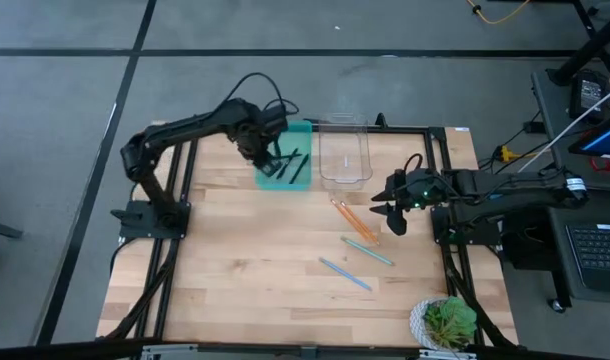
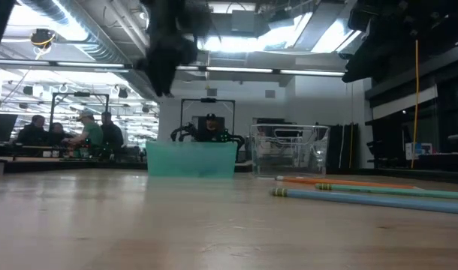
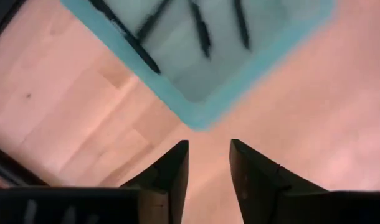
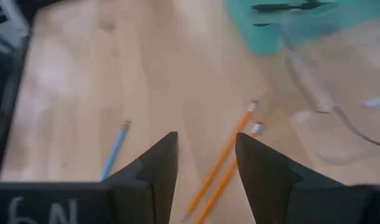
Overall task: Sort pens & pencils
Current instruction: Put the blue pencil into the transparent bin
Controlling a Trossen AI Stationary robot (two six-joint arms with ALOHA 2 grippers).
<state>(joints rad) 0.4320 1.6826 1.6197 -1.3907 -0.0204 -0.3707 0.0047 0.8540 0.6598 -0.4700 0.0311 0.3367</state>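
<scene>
Several black pens point(image 3: 202, 28) lie inside the teal bin point(image 1: 283, 186) at the table's far middle. My left gripper point(image 3: 209, 149) hangs open above the bin's near left corner point(image 3: 196, 115), pointing down with nothing between its fingers; the high view shows it point(image 1: 260, 150) over the bin's left side. Two orange pencils point(image 1: 353, 220) and two light-blue pencils point(image 1: 357, 262) lie flat on the wood right of centre. My right gripper point(image 4: 205, 143) stands open in the air by the table's right edge point(image 1: 383, 208), slanting down toward the orange pencils point(image 4: 227, 155).
A clear plastic bin point(image 1: 345, 160) stands right of the teal bin, with the orange pencils just in front of it. A potted plant point(image 1: 445, 322) sits at the near right corner. Bare wood fills the table's left and near middle. People sit in the room beyond the table.
</scene>
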